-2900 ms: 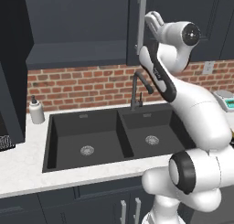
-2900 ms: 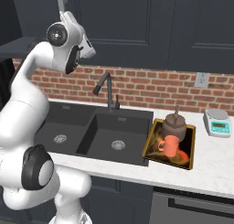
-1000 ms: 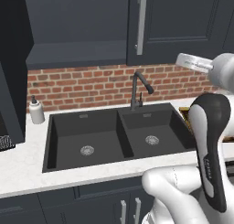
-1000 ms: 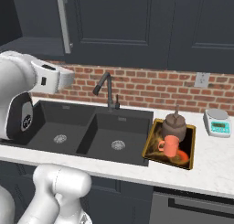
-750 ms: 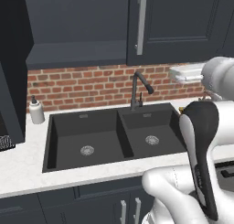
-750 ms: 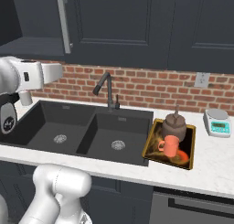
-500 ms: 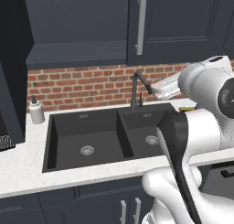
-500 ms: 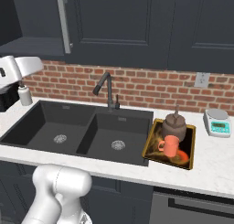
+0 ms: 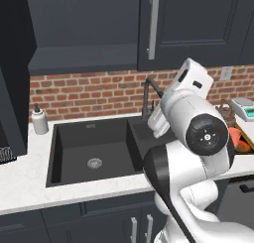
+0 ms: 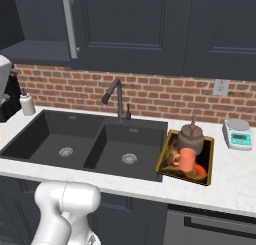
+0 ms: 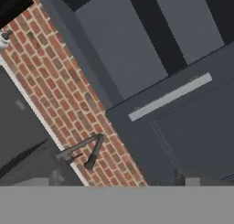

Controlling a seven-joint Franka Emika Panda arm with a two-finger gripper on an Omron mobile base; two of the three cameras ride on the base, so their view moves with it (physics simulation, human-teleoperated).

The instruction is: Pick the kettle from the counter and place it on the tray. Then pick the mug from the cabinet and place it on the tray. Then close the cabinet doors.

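The brownish kettle and the orange mug stand on the golden-brown tray, which lies on the white counter right of the sink. In the left base view my gripper hangs above the sink beside the faucet, open and empty, its fingers hidden. The mug peeks out behind my arm there. One of the cabinet doors is shut, its silver handle in the hand view. The other door stands swung open at the left, baring the cabinet's dark shelf.
A black double sink with a dark faucet sits below the brick wall. A white soap bottle stands left of the sink and a white scale right of the tray. My white arm blocks the right basin.
My hand has left the shut door's handle, dropped, and swung leftward across the sink over the last second. Kettle, mug and tray have not moved.
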